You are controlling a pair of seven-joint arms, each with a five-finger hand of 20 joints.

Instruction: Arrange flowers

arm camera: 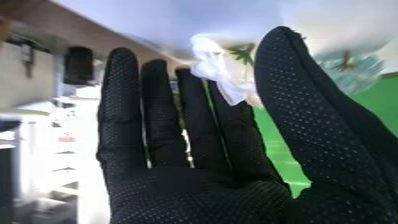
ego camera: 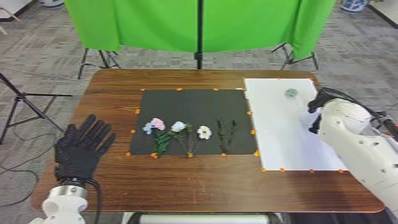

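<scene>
Left side of the head view: you are having one left hand (ego camera: 82, 145), open and straight-fingered; at right, over the white sheet (ego camera: 274, 117), one right hand (ego camera: 315, 103), its fingers also extending straight, a white flower (arm camera: 211, 56) showing between thumb and fingers in the wrist view. Centre: one black mat (ego camera: 191, 103), on which a pink-and-blue flower (ego camera: 157, 122), two white blooms (ego camera: 204, 132) and dark green stems (ego camera: 223, 137) are lying in a row; upper right: one pale clear vessel (ego camera: 291, 93), standing on the sheet.
</scene>
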